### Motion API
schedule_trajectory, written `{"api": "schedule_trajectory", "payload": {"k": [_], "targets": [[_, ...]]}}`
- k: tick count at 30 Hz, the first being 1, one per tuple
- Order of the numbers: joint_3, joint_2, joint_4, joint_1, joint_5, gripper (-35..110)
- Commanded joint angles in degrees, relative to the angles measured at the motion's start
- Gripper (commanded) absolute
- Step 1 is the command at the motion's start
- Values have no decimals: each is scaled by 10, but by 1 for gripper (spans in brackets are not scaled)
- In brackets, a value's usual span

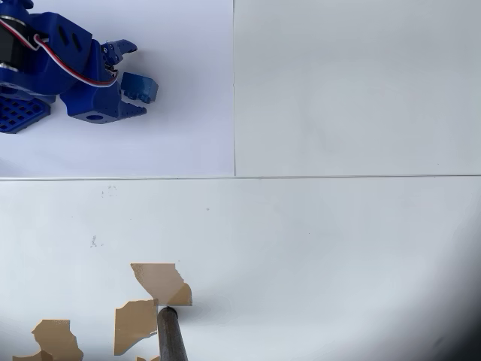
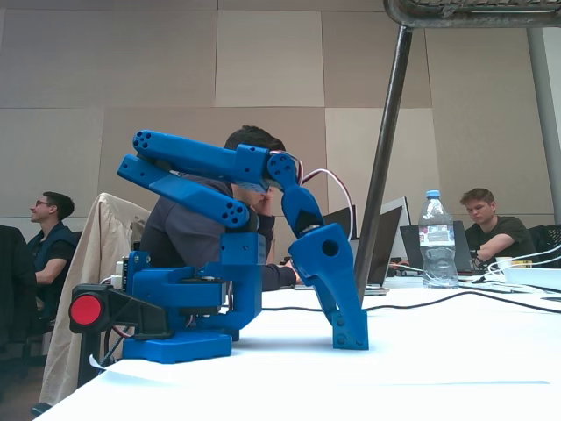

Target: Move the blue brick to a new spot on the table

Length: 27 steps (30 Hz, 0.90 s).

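Observation:
The small blue brick [image 1: 140, 88] lies on the white table [image 1: 338, 248] at the far upper left of the overhead view. My blue gripper [image 1: 140, 79] reaches down over it, with one fingertip [image 1: 129, 48] above the brick and the other [image 1: 137, 111] just below it. The jaws stand apart, wider than the brick, and the brick sits nearer the lower finger. In the fixed view the arm folds down from its base and the gripper [image 2: 351, 338] touches the tabletop [image 2: 438, 360]; I cannot make out the brick there.
The blue perforated base [image 1: 19, 113] is at the left edge. Torn brown patches [image 1: 161, 282] and a dark pole [image 1: 171, 335] sit at the lower left. The slanted pole [image 2: 381, 175], a water bottle [image 2: 436, 239], cables and seated people are behind the table.

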Motion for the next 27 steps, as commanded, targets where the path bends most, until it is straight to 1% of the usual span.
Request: {"api": "schedule_trajectory", "payload": {"k": [1,5,8,11,13,15,19,23,27], "targets": [[-3,8,-6,-1,-7,26],[-2,13,-3,-8,9,8],[-16,23,24,-23,24,1],[-65,16,69,-50,54,0],[-117,-20,84,-72,88,0],[-193,-94,88,-92,131,0],[-401,-292,98,-108,201,0],[-569,-425,120,-114,226,0],[-686,-516,144,-123,245,0]]}}
